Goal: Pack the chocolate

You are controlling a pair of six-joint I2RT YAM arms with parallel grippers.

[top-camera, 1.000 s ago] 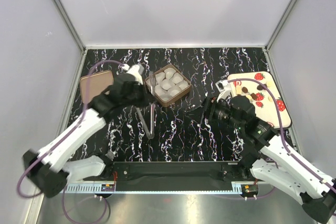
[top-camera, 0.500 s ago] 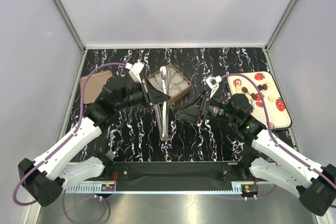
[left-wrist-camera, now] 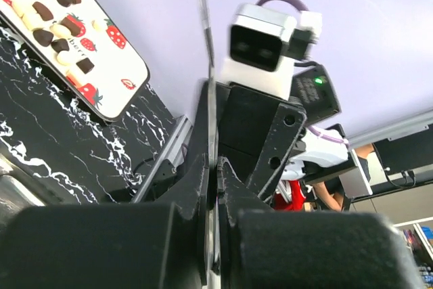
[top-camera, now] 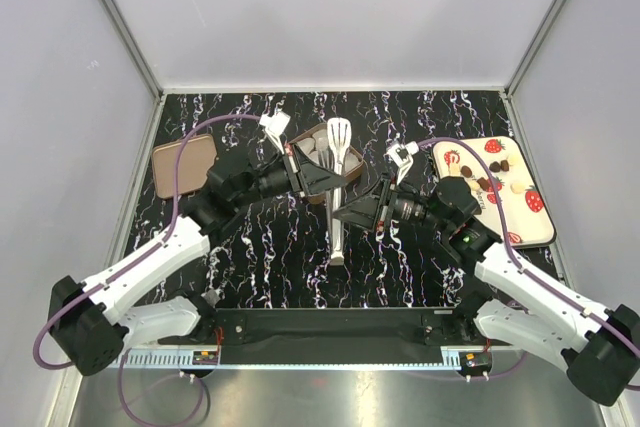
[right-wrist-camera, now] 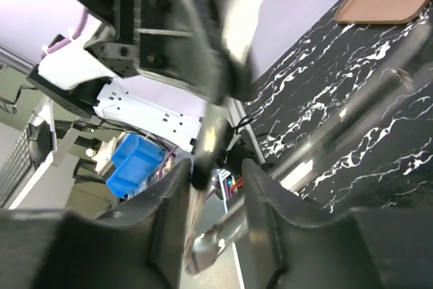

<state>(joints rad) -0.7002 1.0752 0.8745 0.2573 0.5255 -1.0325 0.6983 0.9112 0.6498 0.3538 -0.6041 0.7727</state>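
Observation:
The chocolate (top-camera: 490,184) lies as small dark and pale pieces on the strawberry-print tray (top-camera: 522,219) at the right; the left wrist view also shows the chocolate (left-wrist-camera: 42,10). My left gripper (top-camera: 318,179) is shut on metal tongs (top-camera: 339,142), held over the middle of the table, and the thin blade of the tongs (left-wrist-camera: 203,18) is pinched between its jaws (left-wrist-camera: 216,167). My right gripper (top-camera: 352,215) faces it from the right. Its jaws (right-wrist-camera: 216,174) stand around the tongs' handle (right-wrist-camera: 211,133), which rests against one finger, with a gap to the other.
A brown box (top-camera: 352,175) with white paper cups sits behind the tongs at centre back. Its brown lid (top-camera: 184,162) lies at the far left. Metal frame rails border the black marbled table (top-camera: 260,247).
My left arm swung the tongs rightward to the table's middle. My right arm moved a little left, and its jaws narrowed around the tongs' handle.

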